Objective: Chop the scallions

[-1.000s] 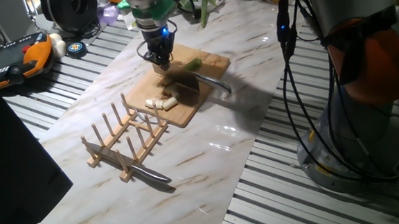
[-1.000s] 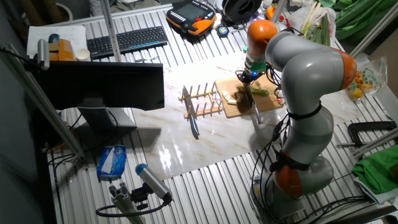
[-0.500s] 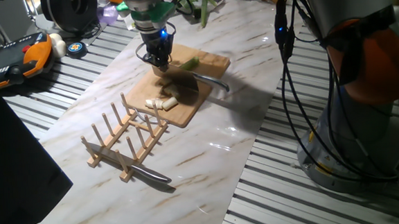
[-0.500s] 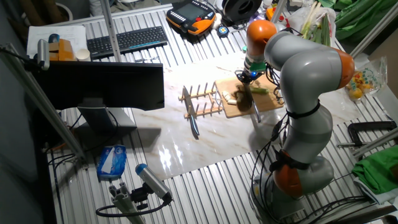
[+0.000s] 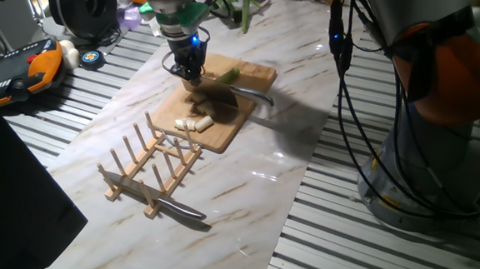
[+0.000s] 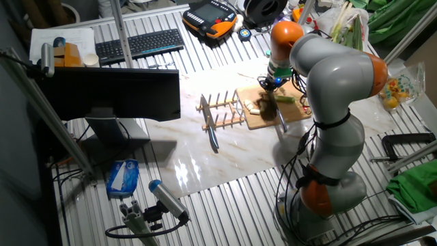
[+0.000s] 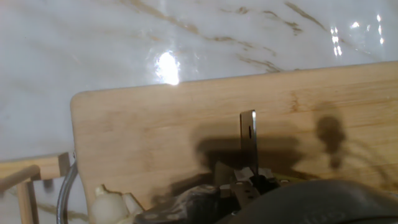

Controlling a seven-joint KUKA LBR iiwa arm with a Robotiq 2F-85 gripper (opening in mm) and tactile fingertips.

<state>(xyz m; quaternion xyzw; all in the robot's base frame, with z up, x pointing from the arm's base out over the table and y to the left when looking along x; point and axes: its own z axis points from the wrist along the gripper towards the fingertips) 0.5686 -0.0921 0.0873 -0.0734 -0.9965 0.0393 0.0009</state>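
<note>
Pincer (image 5: 193,76): over the cutting board's (image 5: 249,74) far part, grip state unclear
Scallions (image 5: 194,121): white pieces at the board's near edge
Knife (image 5: 246,93): on the board

Fixed views dim; glare on marble table (image 7: 165,65); soft shadows on cutting board (image 7: 155,130); hand view blurry.

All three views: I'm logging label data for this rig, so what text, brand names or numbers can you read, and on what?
No text is legible in any view.
Keyboard: key legends too small to read.
Orange and black pendant: any markings are blurred.
Papers beside the keyboard: print unreadable.
Cutting board, knife blade and marble tabletop: no lettering shows.
</note>
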